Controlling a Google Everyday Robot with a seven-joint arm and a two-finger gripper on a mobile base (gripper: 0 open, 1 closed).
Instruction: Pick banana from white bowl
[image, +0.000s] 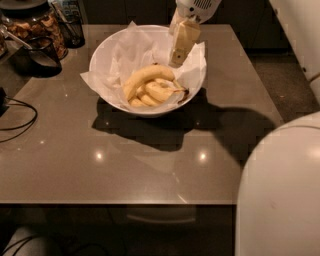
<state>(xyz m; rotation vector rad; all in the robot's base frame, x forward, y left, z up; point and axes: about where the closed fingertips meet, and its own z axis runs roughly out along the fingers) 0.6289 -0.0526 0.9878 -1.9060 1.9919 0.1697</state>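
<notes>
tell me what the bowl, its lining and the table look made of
The white bowl looks smooth, probably glazed ceramic or plastic. Its lining is crumpled white paper with sharp creases. The table is polished grey stone or laminate, mirroring lights. The gripper hangs over the bowl's back right side.
</notes>
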